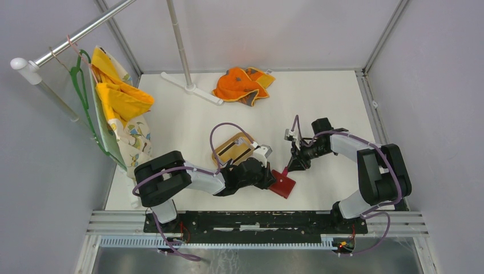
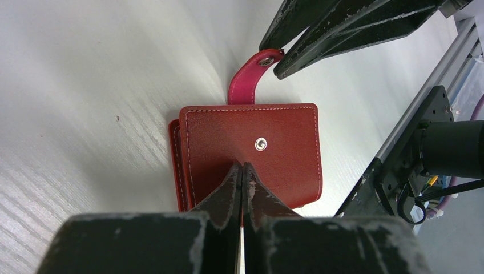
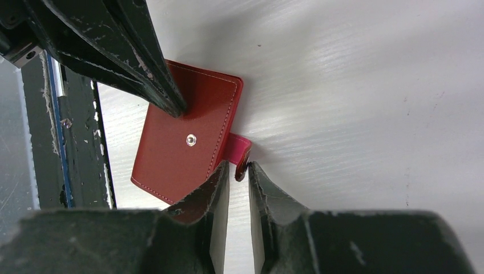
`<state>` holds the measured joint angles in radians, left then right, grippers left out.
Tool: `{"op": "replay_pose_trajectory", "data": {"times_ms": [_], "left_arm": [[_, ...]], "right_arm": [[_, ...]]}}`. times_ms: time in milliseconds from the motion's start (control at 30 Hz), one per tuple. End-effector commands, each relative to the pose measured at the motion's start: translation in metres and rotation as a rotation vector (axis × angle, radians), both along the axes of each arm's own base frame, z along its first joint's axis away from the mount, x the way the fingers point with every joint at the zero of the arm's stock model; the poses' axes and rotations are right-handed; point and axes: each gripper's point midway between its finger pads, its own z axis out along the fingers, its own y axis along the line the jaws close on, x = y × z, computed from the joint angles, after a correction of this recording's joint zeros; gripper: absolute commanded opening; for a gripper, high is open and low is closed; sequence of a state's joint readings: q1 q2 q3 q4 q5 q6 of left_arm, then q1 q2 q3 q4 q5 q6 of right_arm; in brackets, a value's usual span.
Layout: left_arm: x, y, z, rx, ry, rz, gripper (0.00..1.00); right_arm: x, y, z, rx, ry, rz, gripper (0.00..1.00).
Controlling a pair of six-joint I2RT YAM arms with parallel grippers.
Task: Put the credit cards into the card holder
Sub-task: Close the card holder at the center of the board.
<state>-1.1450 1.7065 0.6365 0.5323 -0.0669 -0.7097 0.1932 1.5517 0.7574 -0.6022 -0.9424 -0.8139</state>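
The red card holder (image 1: 283,185) lies closed on the white table near the front edge, its snap tab (image 2: 252,77) sticking out from the far side. My left gripper (image 2: 242,166) is shut, with its tips resting on the holder's cover (image 2: 274,142) just below the snap stud. My right gripper (image 3: 238,166) stands open by a narrow gap. The tab's end (image 3: 242,157) sits between its tips and touches one finger. I cannot make out the credit cards for sure. Pale flat shapes lie in the tan tray (image 1: 233,148), partly behind the left arm.
An orange cloth (image 1: 242,84) lies at the back. A white stand base (image 1: 191,88) with its pole is beside it. Yellow and patterned cloths (image 1: 120,108) hang from a green hanger at the left. A metal rail (image 1: 257,220) runs along the near edge.
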Motion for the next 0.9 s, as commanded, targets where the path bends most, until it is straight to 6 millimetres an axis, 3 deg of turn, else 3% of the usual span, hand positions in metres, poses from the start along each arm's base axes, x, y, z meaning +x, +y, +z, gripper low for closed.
{"op": "replay_pose_trajectory", "data": {"times_ms": [0, 533, 867], "left_arm": [[-0.0034, 0.0001, -0.0058, 0.008, 0.004, -0.023, 0.02], [-0.0033, -0.0001, -0.0059, 0.009, 0.003, -0.023, 0.02], [-0.0037, -0.0010, -0.0055, 0.007, 0.004, -0.025, 0.02]], "right_arm": [[0.0131, 0.0044, 0.0141, 0.042, -0.040, -0.005, 0.23], [0.0162, 0.0024, 0.0183, 0.052, -0.053, -0.019, 0.25], [0.0162, 0.0039, 0.0168, 0.059, -0.042, -0.027, 0.18]]}}
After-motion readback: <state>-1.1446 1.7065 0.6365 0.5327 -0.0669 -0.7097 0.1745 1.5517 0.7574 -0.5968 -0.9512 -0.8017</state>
